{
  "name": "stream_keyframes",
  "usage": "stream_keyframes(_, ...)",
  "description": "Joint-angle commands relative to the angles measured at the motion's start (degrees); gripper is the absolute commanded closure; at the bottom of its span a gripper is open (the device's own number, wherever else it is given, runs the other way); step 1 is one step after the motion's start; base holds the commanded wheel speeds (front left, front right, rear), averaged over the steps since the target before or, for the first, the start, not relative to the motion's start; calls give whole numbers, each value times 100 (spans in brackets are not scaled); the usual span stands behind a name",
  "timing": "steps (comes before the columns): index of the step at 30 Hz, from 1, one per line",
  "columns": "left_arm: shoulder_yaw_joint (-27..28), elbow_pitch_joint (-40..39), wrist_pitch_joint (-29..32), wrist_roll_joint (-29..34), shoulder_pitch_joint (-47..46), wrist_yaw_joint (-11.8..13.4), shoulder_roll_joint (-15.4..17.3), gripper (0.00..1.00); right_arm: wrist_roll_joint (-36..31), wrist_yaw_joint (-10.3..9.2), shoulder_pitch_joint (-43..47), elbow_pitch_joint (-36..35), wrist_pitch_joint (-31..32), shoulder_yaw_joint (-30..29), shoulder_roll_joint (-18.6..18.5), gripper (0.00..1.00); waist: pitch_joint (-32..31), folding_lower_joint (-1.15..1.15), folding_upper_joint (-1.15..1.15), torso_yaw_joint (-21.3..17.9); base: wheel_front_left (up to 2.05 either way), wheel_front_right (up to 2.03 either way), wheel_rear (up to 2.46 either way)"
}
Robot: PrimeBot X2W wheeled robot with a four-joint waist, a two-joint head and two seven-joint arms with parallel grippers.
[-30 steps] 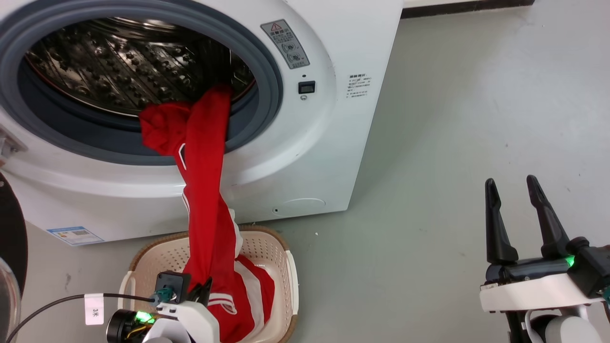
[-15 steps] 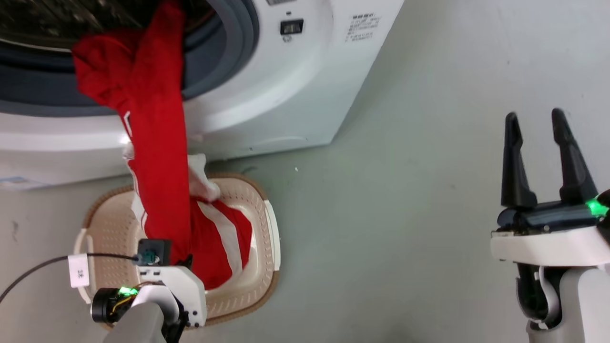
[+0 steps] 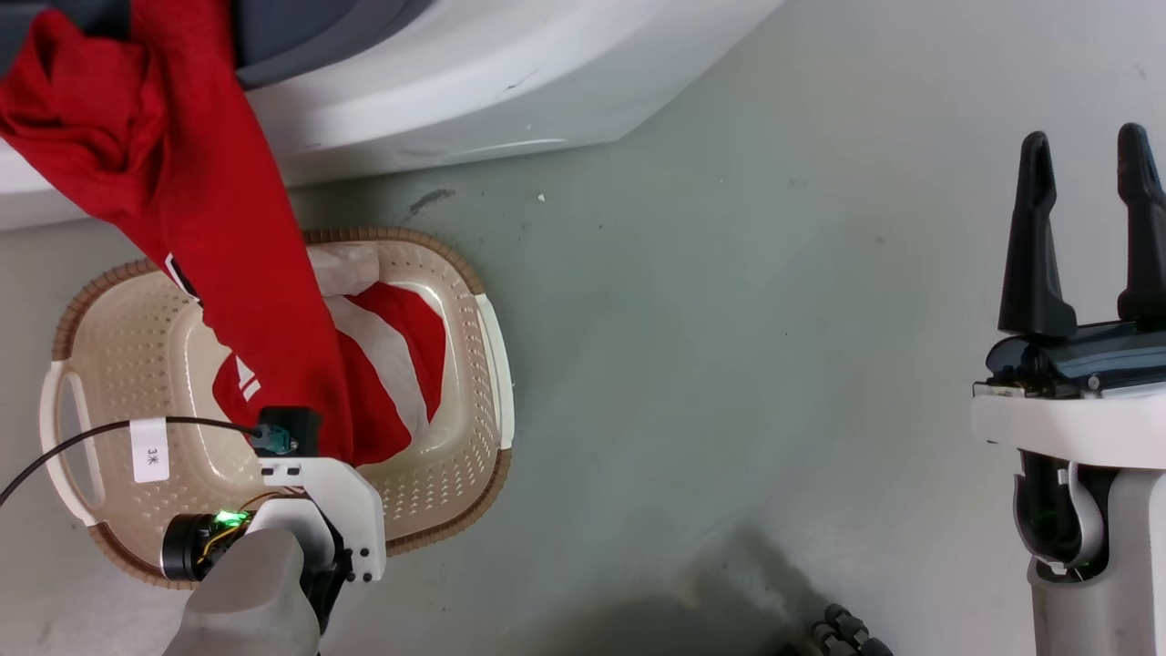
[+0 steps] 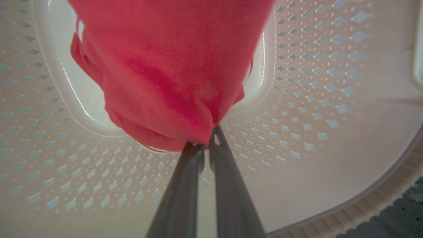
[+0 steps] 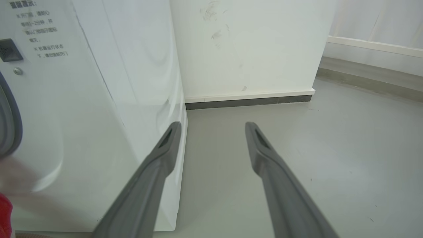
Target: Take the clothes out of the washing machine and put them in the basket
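Down at eight o'clock in the head view, the basket (image 3: 492,346) now shows whole. That view has tipped down; the things did not move. The left hand (image 4: 202,142) is pinched tight on the clothes (image 3: 237,237), low inside the basket. The clothes still stretch up to eleven o'clock, to the washing machine (image 3: 474,82), so one end is not out yet. At three o'clock the right hand (image 3: 1084,137) is wide and holds nothing.

The head camera tilted downward, so the washing machine (image 3: 474,82) slid up to the top edge and the whole basket (image 3: 496,364) came into view beneath the hanging clothes (image 3: 246,273).
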Motion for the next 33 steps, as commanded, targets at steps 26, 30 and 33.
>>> stream_keyframes(26, -225, 48, -735, -103, 541, 56, -375, 0, -162, -4, 393, 306, -11, 94, 1, 0, -1228, -1, 0, 312, 0, 0, 0)
stream_keyframes(30, -189, -50, -991, -154, 837, 89, -438, 0, -232, -4, 682, 388, -11, 96, 1, 0, -1758, -1, 0, 416, 0, 0, 0)
stream_keyframes(33, -107, -457, -1039, -135, 1064, 168, -434, 0, -280, -4, 896, 429, -11, 72, 1, 0, -2100, -1, 0, 503, 0, 0, 0)
